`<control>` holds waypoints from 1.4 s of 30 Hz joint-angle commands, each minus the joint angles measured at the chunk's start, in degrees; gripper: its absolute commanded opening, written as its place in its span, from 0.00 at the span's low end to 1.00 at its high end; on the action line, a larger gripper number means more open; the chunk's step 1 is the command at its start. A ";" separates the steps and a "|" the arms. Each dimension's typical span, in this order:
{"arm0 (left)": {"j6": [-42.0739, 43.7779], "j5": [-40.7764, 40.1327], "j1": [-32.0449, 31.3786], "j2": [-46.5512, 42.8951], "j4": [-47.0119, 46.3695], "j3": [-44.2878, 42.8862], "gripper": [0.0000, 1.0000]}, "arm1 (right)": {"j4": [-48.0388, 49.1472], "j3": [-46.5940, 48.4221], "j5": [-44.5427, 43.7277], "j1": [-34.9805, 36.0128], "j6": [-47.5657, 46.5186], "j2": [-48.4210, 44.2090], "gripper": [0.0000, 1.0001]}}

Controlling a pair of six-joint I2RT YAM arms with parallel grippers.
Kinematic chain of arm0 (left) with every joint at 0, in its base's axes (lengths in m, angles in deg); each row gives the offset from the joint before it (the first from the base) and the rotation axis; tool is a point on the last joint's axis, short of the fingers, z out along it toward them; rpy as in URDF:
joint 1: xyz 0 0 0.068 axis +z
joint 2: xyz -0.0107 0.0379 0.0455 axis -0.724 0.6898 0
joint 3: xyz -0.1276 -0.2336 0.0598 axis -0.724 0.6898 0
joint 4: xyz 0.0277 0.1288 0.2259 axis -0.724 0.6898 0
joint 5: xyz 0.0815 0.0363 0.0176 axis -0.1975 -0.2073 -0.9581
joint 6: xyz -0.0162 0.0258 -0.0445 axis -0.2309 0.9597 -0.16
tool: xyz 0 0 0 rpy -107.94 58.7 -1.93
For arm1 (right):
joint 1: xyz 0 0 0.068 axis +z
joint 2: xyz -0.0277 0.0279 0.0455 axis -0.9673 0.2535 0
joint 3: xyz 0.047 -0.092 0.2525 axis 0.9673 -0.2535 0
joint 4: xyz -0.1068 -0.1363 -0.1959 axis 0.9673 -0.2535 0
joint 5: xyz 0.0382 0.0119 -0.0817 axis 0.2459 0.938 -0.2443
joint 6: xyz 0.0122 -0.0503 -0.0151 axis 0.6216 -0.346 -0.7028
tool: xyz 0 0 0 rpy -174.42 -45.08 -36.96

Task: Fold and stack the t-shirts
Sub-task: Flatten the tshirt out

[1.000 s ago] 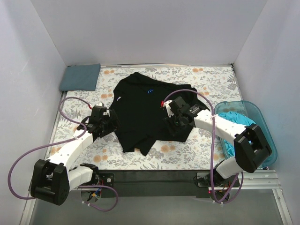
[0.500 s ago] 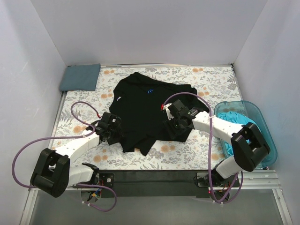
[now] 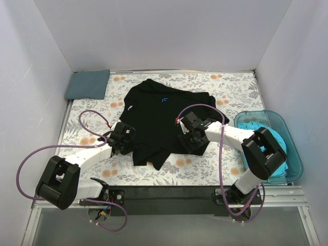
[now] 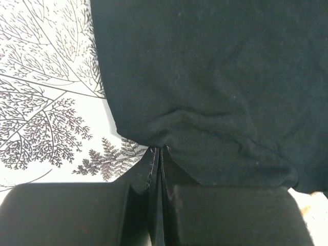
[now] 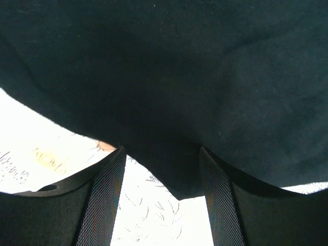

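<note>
Since a second ago the left gripper [image 4: 156, 155] has slid in to the left edge of the black t-shirt [image 4: 205, 77] and shut. Its jaws now meet on a puckered bit of hem right at their tips, with the floral table cloth [image 4: 46, 77] bare to their left. The right gripper [image 5: 161, 154] stands with jaws apart, a point of the same shirt lying between them, not yet clamped. The shirt spreads away ahead of both. Best to close the right fully on cloth first, then lift both evenly, so the thin left pinch does not slip.
</note>
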 commanded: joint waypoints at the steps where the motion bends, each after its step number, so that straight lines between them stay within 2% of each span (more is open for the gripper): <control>1: 0.52 -7.10 -0.30 1.14 3.08 1.17 0.00 | 2.01 0.69 -0.91 0.17 -0.63 2.22 0.55; 5: 2.27 -14.22 0.66 -0.09 8.69 -4.26 0.00 | 2.27 3.93 -1.53 -0.27 -2.04 5.30 0.55; 7: 5.77 -18.08 1.80 -0.97 10.63 -6.47 0.00 | 2.62 5.78 -1.62 -0.80 -2.57 7.50 0.55; 9: 7.89 -19.59 5.22 -1.84 11.25 -9.63 0.00 | 2.53 9.03 -1.53 -2.03 -2.57 9.51 0.54; 11: 12.27 -18.46 10.56 -2.72 9.15 -10.87 0.00 | 2.62 12.70 -1.79 -3.43 -4.05 10.66 0.54; 14: 16.23 -17.14 14.71 -2.38 6.08 -13.06 0.00 | 2.62 16.24 -2.67 -4.93 -4.06 12.33 0.55; 20: 20.56 -14.42 14.99 6.67 0.98 -17.55 0.00 | 2.80 20.11 1.89 -4.67 -3.44 9.62 0.55; 24: 20.91 -13.88 14.99 9.05 -1.66 -17.03 0.11 | 3.85 18.62 5.83 -1.34 -5.55 6.37 0.55; 27: 22.05 -14.50 14.99 7.21 -4.03 -15.53 0.32 | 6.22 17.74 7.61 3.76 -7.83 5.92 0.56; 28: 22.57 -15.54 14.99 6.68 -4.65 -15.36 0.49 | 8.40 17.74 8.74 4.99 -8.10 6.27 0.56; 29: 22.75 -15.99 14.99 5.81 -4.83 -15.09 0.57 | 9.64 18.44 9.28 7.35 -8.89 6.79 0.56; 32: 22.23 -16.70 15.25 4.22 -4.74 -14.13 0.73 | 12.29 22.20 10.34 12.10 -10.47 10.48 0.56; 42: 15.47 -14.32 16.40 -4.74 0.17 -8.59 0.73 | 16.95 31.71 12.89 20.82 -13.90 24.01 0.55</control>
